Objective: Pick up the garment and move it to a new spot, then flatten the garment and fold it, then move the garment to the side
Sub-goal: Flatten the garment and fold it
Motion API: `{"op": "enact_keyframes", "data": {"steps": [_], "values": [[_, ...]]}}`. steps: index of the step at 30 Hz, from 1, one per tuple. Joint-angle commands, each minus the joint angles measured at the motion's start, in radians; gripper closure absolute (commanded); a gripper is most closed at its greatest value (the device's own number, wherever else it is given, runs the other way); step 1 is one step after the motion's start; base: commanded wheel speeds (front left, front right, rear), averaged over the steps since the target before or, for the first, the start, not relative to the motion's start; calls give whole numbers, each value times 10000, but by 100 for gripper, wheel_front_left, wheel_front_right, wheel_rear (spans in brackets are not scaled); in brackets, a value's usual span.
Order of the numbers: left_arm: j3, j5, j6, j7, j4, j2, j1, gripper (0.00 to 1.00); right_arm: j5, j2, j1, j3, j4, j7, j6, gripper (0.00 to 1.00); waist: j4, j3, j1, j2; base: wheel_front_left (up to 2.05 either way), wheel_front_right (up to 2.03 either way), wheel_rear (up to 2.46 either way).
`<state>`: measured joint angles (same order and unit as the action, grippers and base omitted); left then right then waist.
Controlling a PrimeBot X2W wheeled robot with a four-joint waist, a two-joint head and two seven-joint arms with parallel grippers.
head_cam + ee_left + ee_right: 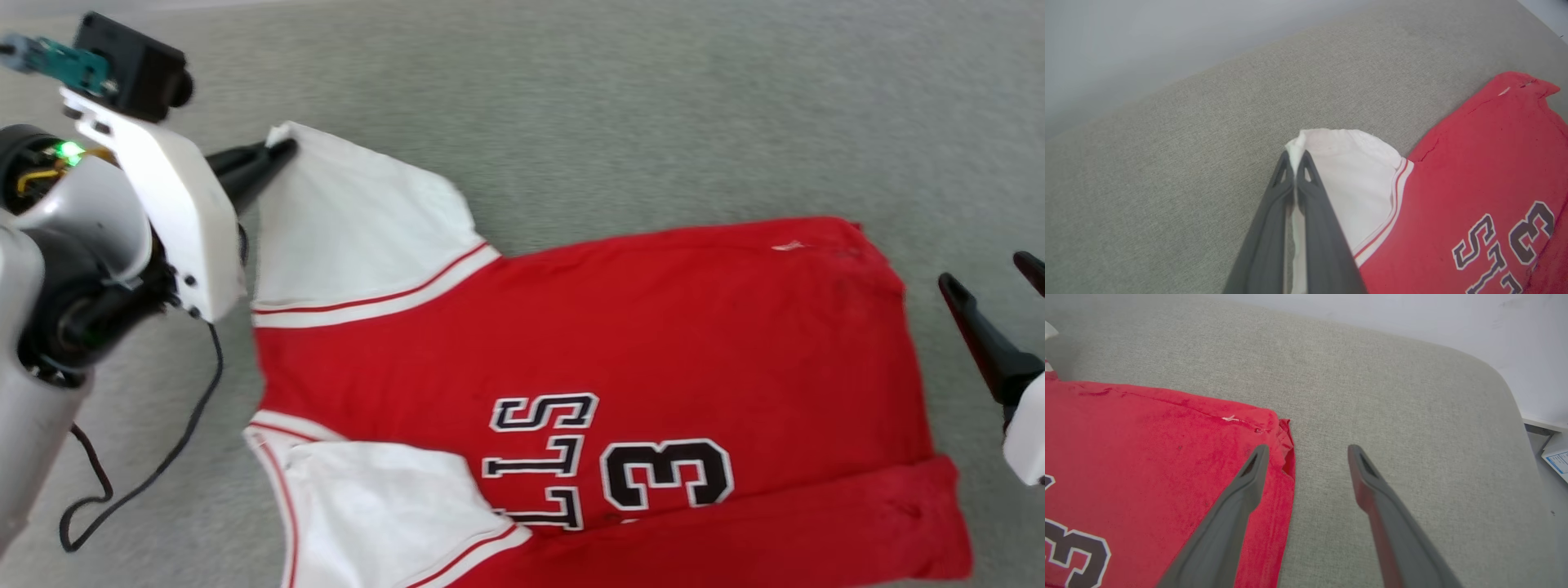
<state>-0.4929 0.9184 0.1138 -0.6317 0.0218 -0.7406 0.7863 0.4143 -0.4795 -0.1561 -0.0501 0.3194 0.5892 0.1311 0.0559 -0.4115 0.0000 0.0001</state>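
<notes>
One garment [653,327], left hand [1295,154] tight on sleeve [351,220], right hand [1308,449] agape.

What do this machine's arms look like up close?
The left arm has white and grey shells, a green light, a teal cable connector and a loose black cable. The left end effector and right end effector each have two long, tapering dark fingers.
</notes>
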Motion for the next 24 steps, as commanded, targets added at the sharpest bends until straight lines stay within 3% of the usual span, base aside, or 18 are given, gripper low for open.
{"op": "enact_keyframes", "data": {"steps": [1,6,11,17,24], "values": [[-52,-68,-9,69,-253,-17,-209,100,222,-177,-263,143,96,414,-6,0,-507,241,0,-1,0,0,0],[-315,-306,-46,374,-1515,19,-739,100,729,-1378,-969,609,-63,2434,-6,0,-1129,146,0,-1,0,0,0],[-571,-577,-136,691,-2384,129,-1257,100,1055,-2289,-1802,1169,-690,3658,-9,0,-1676,-150,0,-1,0,0,0],[-714,-687,-239,996,-3034,328,-1536,100,1226,-2803,-2493,1807,-1747,4749,-6,0,-2198,-499,0,-1,0,0,0],[-911,-738,-183,1276,-2979,563,-1694,100,1244,-2904,-2561,2450,-2683,4808,-6,0,-2606,-702,0,-1,0,0,0]]}}
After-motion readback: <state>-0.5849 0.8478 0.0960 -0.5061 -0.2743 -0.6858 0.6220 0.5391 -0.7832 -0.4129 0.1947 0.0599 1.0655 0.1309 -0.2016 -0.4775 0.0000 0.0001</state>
